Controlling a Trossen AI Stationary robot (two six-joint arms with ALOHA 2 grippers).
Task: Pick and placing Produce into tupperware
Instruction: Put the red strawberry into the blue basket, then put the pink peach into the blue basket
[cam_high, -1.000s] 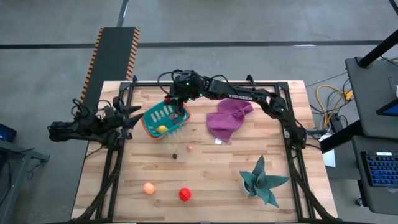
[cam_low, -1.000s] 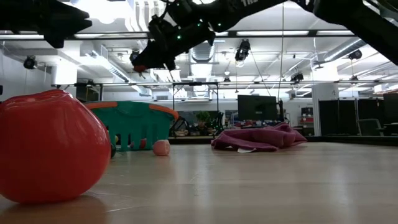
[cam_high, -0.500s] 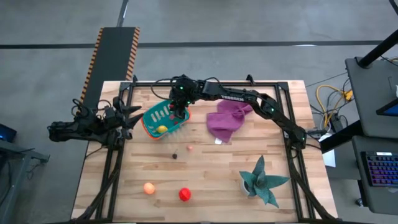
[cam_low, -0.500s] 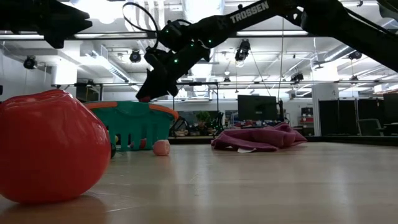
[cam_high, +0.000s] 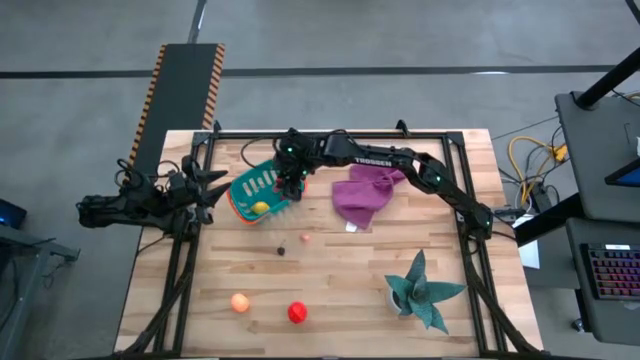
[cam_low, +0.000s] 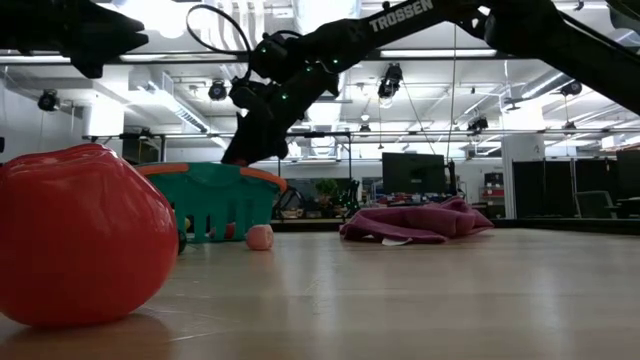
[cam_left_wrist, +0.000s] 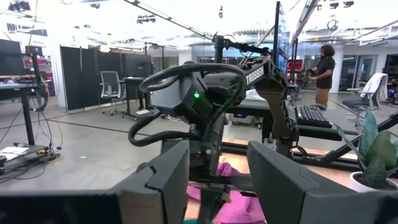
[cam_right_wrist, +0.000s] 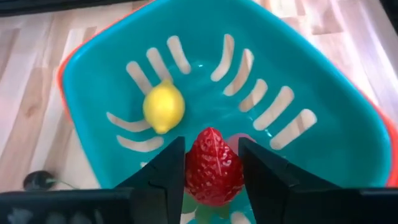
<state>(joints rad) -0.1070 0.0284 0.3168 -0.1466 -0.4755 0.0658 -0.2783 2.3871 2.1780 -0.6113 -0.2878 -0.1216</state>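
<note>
Right arm: reaches to 10 o'clock, gripper (cam_right_wrist: 210, 163) pointing down into basket (cam_high: 264, 192).
Claw: narrowly open, strawberry (cam_right_wrist: 211, 165) between fingers.
Change: lower, farther over basket.
Left gripper (cam_left_wrist: 217, 171): parked, partly open, empty.

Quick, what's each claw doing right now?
Right gripper: opening around a strawberry, above the basket.
Left gripper: open, holding nothing, over the table's left side.

Teal basket (cam_right_wrist: 323, 134) with orange rim, yellow lemon (cam_right_wrist: 164, 107), red strawberry (cam_right_wrist: 211, 165).
</note>
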